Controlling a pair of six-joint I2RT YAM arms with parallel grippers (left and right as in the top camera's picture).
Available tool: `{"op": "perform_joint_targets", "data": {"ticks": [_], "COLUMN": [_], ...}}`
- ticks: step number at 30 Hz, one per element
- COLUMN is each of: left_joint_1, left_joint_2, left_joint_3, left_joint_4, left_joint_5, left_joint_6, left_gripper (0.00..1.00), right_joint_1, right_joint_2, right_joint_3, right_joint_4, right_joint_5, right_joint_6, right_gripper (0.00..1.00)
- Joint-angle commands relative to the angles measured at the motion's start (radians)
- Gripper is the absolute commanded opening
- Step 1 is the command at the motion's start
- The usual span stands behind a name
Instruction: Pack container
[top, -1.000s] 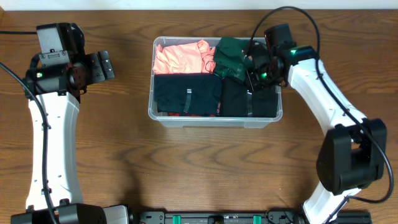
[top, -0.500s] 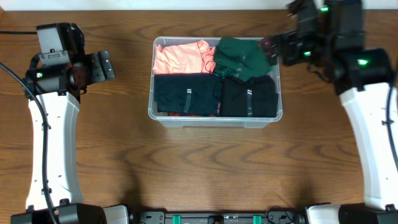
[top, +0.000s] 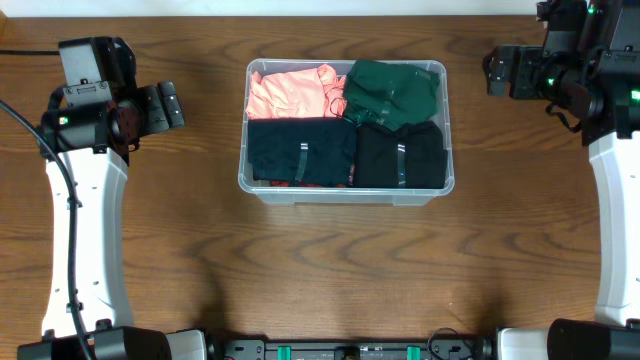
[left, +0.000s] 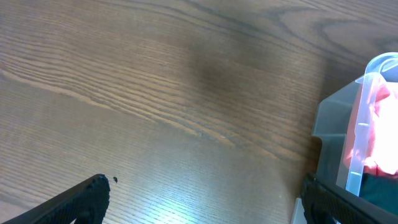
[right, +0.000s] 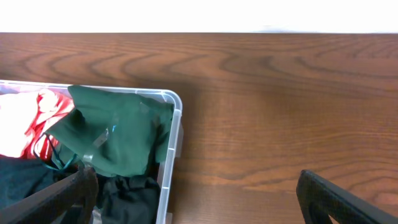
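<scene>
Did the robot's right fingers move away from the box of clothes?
Yes. The right fingers were over the right end of the clear rectangular plastic container; now they are outside it, off to its right.

Dark brown wood-grain worktop (top: 330, 270) spans the full view and meets a white wall strip (top: 300, 6) at its far edge. Four cloth garments lie in a two-by-two block. A salmon-pink garment (top: 290, 92) sits far left and a dark green garment (top: 392, 92), loosely bunched, far right. A black folded garment (top: 300, 152) sits near left and a second black folded garment (top: 400, 155) near right, each bearing a short pale strip. A thin black cable (top: 20, 52) crosses the far left corner. A black rail with green fittings (top: 350, 351) lines the near edge.
</scene>
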Motion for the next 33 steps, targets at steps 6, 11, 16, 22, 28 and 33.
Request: {"op": "perform_joint_targets", "data": {"ticks": [6,11,16,22,28,33], "left_joint_1": [0.004,-0.035,-0.096,-0.144,-0.15,-0.15], "left_joint_2": [-0.019,-0.126,-0.268,-0.455,-0.661,-0.862], "left_joint_3": [-0.003,-0.003,-0.003,-0.003,-0.114,-0.442], "left_joint_4": [-0.003,-0.003,-0.003,-0.031,0.014,0.349], "left_joint_5": [-0.004,-0.004,-0.004,0.001,0.075,0.115], "left_joint_6": [-0.009,-0.009,-0.009,-0.01,-0.11,-0.114], "left_gripper": [0.98,0.98,0.98,0.98,0.98,0.98], "right_joint_1": [-0.002,-0.002,-0.002,-0.002,-0.002,-0.002], "right_joint_2": [0.006,0.006,0.006,0.006,0.006,0.006], "right_joint_3": [-0.001,-0.001,-0.001,-0.001,-0.001,-0.001], "right_joint_4": [-0.004,-0.004,-0.004,-0.004,-0.004,-0.004], "right_joint_5": [0.002,0.003,0.002,0.002,0.003,0.003], "right_joint_6": [0.014,0.014,0.014,0.014,0.014,0.014], "right_gripper": [0.99,1.0,0.99,0.99,0.99,0.99]}}
